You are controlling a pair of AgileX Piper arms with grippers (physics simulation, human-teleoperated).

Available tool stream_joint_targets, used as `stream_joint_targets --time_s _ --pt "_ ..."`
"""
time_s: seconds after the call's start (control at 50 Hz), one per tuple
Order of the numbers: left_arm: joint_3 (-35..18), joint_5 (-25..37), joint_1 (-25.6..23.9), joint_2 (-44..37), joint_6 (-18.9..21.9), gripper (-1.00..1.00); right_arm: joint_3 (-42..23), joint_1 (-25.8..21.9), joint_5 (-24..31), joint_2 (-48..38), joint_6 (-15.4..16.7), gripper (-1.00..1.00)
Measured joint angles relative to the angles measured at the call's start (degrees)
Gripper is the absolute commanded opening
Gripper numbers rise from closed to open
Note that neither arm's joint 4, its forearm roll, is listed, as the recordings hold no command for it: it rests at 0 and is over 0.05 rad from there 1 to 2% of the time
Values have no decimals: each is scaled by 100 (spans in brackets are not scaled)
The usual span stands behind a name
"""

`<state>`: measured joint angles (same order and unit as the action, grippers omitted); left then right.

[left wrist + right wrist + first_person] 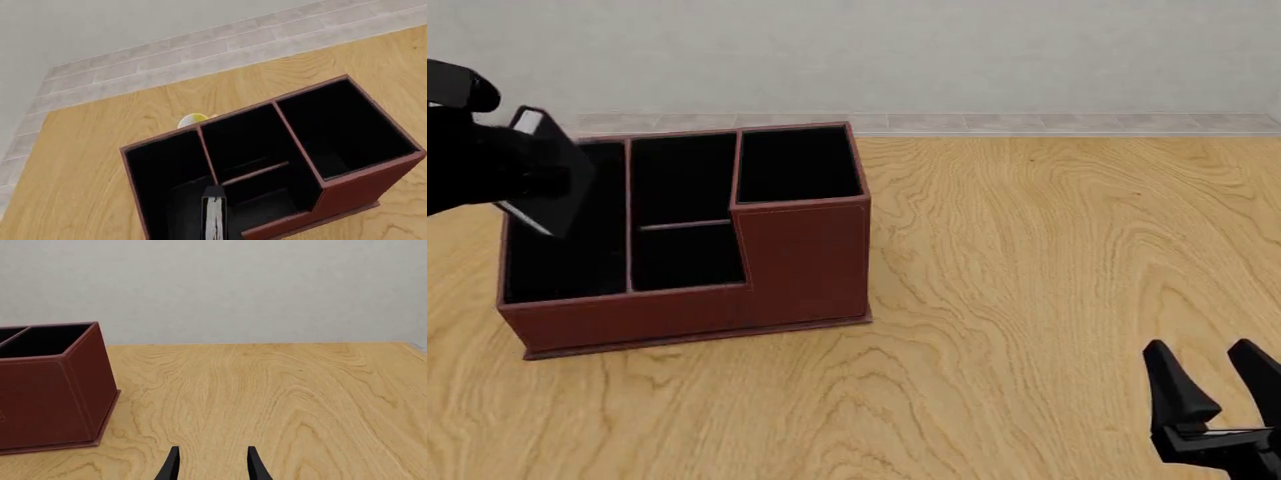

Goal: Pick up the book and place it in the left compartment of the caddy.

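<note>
The reddish-brown leather-look caddy (807, 260) has a black interior. The small book (547, 175) has a black cover and a white page edge. The table (1054, 270) shows light wood grain.

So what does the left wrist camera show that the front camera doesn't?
Only the left wrist view shows a small yellowish object on the table behind the caddy, and the book's white page edge seen close up over the left compartment.

Only the front view shows the right end effector, open and parked far from the caddy, and the left end effector holding the book.

Both show the reddish-brown caddy, its four black compartments and the wooden table.
</note>
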<state>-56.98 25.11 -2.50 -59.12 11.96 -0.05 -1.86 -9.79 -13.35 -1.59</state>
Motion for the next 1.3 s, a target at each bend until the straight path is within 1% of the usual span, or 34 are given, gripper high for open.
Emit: stream_joint_targets --time_s 0.22,0.42,0.88,1.3 --pt "-124 -75 366 -482 -1 -100 1 -7 -40 -54 13 100" --pt "-197 -148 544 -823 -70 -100 0 -10 -44 -67 24 100" --pt "-181 -383 648 -1410 -258 -100 1 3 -26 -36 6 100" --pt "-14 -752 782 -1779 -256 -100 1 19 12 22 -13 100"
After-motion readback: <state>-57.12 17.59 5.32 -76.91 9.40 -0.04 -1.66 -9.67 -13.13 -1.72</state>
